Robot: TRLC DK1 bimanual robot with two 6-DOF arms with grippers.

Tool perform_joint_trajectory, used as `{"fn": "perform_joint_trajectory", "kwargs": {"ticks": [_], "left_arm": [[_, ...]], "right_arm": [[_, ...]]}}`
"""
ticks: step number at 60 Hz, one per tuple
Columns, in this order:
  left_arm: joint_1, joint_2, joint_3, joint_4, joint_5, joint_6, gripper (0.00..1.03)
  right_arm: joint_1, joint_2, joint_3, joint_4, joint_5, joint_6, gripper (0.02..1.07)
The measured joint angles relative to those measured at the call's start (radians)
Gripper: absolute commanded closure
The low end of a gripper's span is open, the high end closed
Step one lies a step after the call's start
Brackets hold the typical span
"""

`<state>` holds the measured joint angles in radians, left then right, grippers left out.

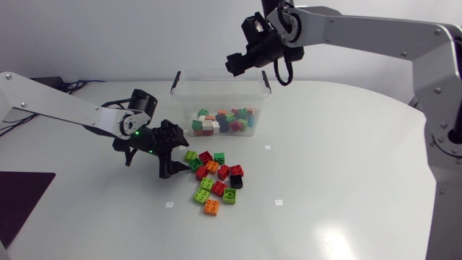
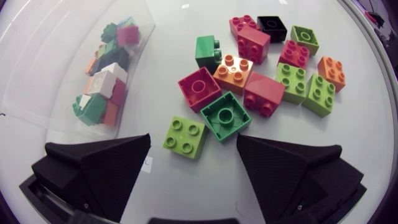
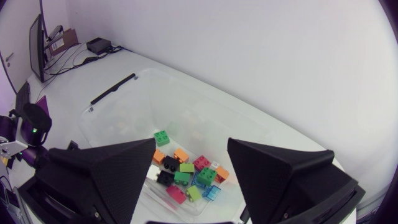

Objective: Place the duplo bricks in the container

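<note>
Just between the spread left jaws lies a lime brick [image 2: 185, 135]; right jaws spread too.

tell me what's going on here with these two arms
The left gripper is open, low over the loose bricks piled on the table. The right gripper hangs open and empty above the clear container, which already holds many sorted bricks.

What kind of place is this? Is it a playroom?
Probably a robot lab, not a playroom: the matte black left end effector and right end effector hang over a white table holding colourful plastic duplo bricks and a clear plastic container.
</note>
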<state>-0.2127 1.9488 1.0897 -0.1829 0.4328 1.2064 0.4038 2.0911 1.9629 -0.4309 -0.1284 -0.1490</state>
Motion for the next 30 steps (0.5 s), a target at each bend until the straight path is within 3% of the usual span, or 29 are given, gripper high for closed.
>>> {"fn": "perform_joint_trajectory", "kwargs": {"ticks": [11,30], "left_arm": [[-0.014,0.048,0.05,-0.002,-0.018,0.03,0.12],[-0.031,0.068,0.084,-0.069,-0.018,0.06,0.56]], "right_arm": [[0.003,-0.156,-0.163,0.005,0.001,-0.005,0.14],[0.052,-0.375,-0.498,0.039,-0.003,-0.016,0.14]]}}
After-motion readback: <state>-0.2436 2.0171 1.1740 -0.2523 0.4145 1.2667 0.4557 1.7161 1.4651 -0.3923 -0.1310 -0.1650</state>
